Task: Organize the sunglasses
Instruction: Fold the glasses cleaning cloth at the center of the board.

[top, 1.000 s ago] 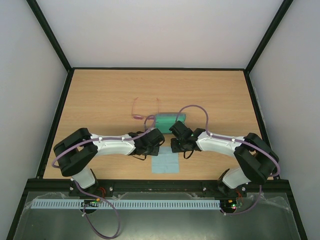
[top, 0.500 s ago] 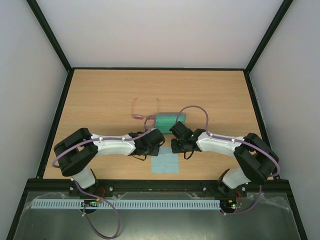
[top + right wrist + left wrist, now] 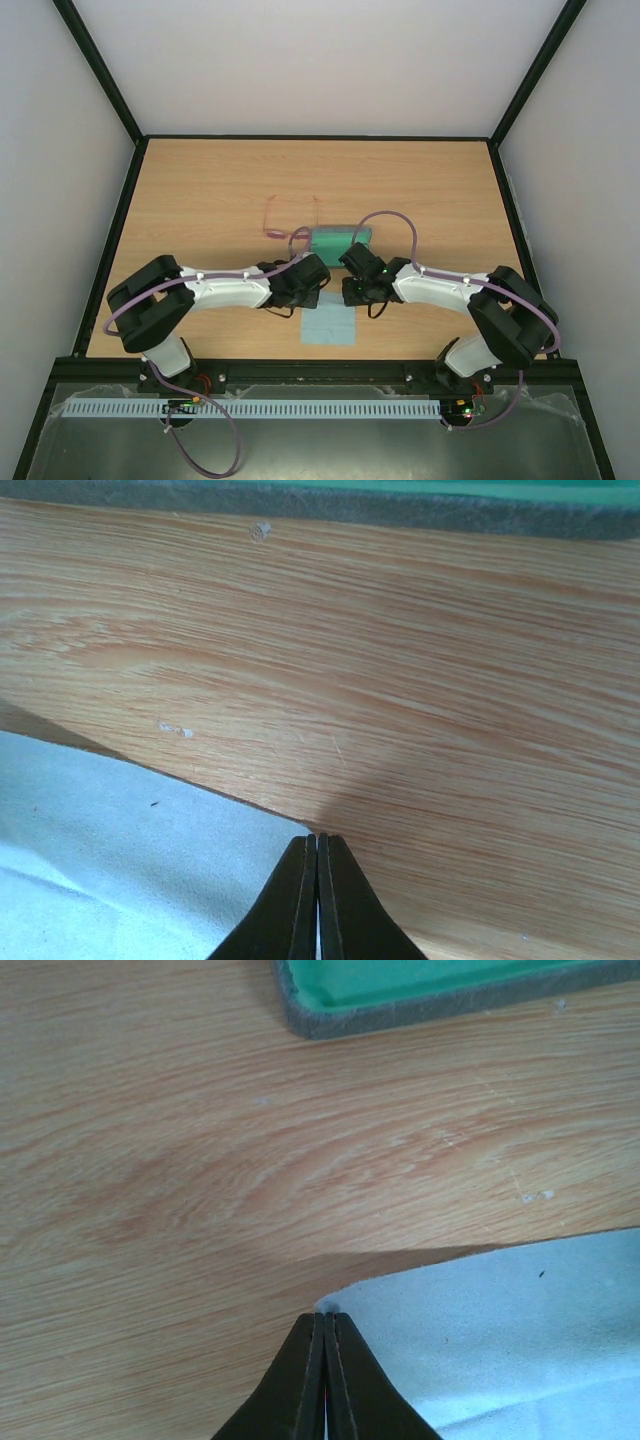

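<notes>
The sunglasses [image 3: 290,218], thin and pink-red with open temple arms, lie on the table beyond the left gripper; neither wrist view shows them. The grey-blue case with green lining [image 3: 340,242] lies open beside them and shows in the left wrist view [image 3: 440,990] and the right wrist view [image 3: 400,508]. The light-blue cloth [image 3: 328,328] lies in front of the case. My left gripper [image 3: 313,291] [image 3: 325,1315] is shut on the cloth's far left corner [image 3: 500,1330]. My right gripper [image 3: 352,292] [image 3: 318,838] is shut on its far right corner [image 3: 120,820]. Both corners are raised, casting shadows.
The wooden table [image 3: 200,190] has a black raised rim and grey walls on three sides. A purple cable [image 3: 390,215] loops over the case from the right arm. A white slotted rail [image 3: 300,408] runs along the near edge.
The cloth has shifted very slightly to the left and away from the near edge as both shut grippers shifted a little. Sunglasses and case have not moved.
</notes>
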